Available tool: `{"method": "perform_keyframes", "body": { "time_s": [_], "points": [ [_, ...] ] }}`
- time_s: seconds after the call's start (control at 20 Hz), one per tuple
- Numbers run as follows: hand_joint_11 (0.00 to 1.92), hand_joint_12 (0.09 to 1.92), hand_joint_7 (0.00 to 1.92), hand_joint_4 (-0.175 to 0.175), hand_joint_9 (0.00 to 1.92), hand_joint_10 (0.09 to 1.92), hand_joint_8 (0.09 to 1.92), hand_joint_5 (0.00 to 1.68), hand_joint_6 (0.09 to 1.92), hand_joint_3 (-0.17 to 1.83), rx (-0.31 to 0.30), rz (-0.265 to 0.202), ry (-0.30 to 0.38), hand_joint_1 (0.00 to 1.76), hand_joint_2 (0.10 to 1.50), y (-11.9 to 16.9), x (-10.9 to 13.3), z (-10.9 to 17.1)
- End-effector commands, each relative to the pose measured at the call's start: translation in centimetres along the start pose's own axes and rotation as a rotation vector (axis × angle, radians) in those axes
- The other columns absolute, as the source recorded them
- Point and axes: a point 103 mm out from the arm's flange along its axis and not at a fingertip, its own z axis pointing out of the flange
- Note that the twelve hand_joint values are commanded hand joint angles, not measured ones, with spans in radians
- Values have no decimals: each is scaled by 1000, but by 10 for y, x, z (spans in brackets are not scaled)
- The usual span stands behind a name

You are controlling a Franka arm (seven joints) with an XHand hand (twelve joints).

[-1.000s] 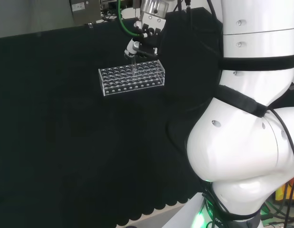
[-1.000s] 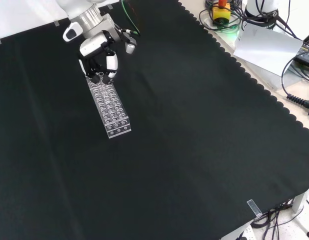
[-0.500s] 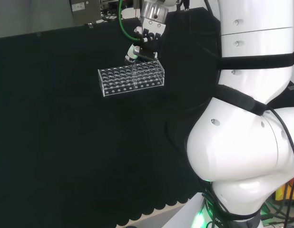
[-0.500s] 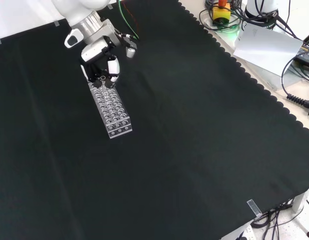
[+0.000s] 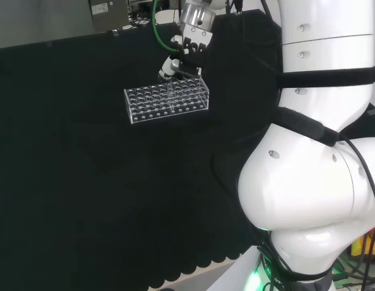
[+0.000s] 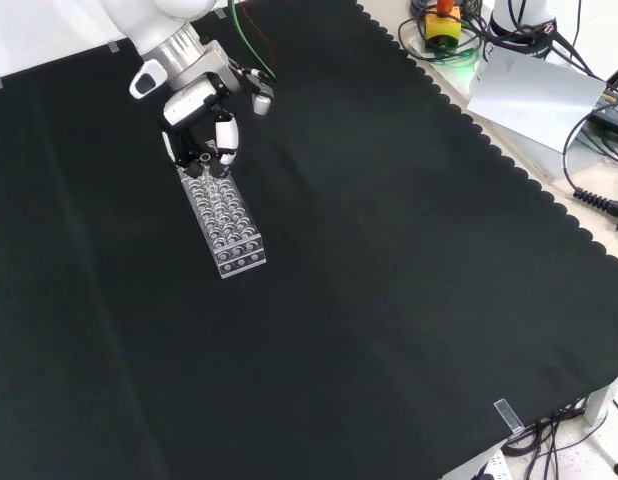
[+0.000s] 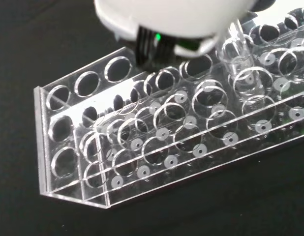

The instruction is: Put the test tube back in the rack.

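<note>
Now robot hand low over far end of clear rack on desk; fingers curled, seemingly pinching test tube, tube seated in hole; insertion step; next, release, lift straight up.

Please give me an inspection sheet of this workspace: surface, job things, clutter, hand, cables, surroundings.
Surface: black cloth, scalloped edge, flat.
Job things: clear rack lying on the cloth; a clear tube stands in a hole in the wrist view.
Clutter: nothing seen on the cloth.
Hand: hand at the rack's far end in the front view, fingers curled down over it; whether they hold the tube cannot be told.
Cables: green cable by the wrist; black cables beyond the cloth's right edge.
Surroundings: white sheet off the cloth, upper right in the front view.
</note>
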Motion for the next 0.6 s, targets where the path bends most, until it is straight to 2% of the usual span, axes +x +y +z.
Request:
{"method": "perform_keyframes", "body": {
  "time_s": [0.05, 0.3, 0.6],
  "points": [
    [751, 1384, 1065, -118, 1095, 796, 818, 856, 789, 795, 15, -44, -19, 1150, 554, -6, 9, -3],
    [641, 1425, 811, -76, 925, 835, 898, 739, 799, 846, 4, -69, -16, 1123, 505, -17, 14, -11],
    [618, 1429, 739, -64, 872, 837, 902, 713, 789, 826, -31, -91, -16, 1115, 505, -36, 19, -37]
  ]
}}
